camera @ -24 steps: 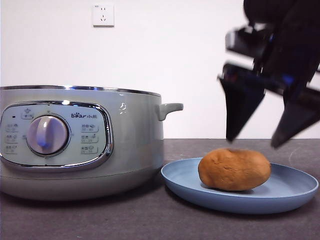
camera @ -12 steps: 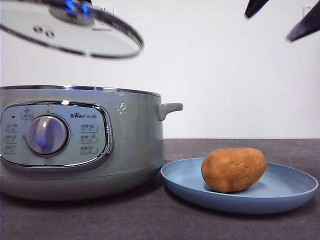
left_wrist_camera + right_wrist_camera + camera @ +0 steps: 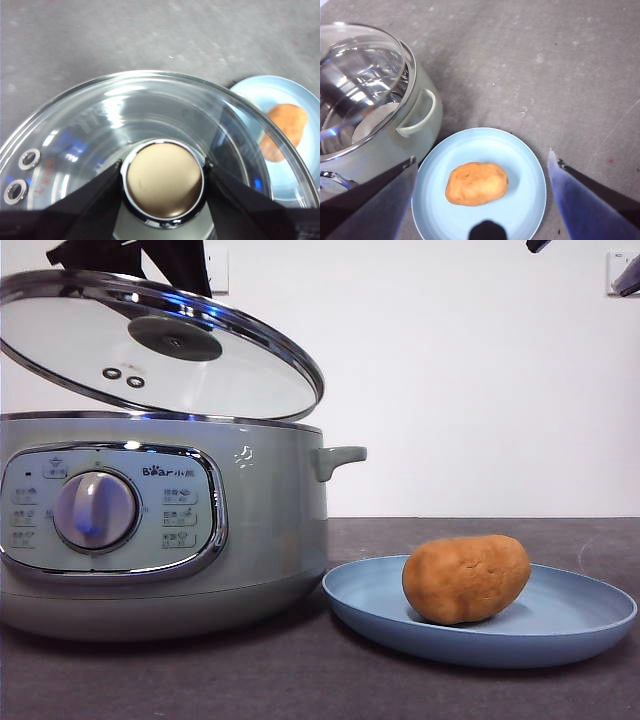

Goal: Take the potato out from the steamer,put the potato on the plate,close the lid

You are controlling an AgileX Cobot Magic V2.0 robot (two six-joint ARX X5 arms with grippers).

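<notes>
Left wrist view: I see my left gripper (image 3: pixel 162 172) clamping the lid (image 3: pixel 160 345) by its knob, tilted above the steamer (image 3: pixel 160 525). My right gripper (image 3: pixel 482 165) hangs spread wide over the potato (image 3: pixel 466 578), which rests on the plate (image 3: pixel 580 625).

Glossy glass lid (image 3: pixel 200 360), matte plate (image 3: pixel 580 625), rough potato (image 3: pixel 466 578).
</notes>
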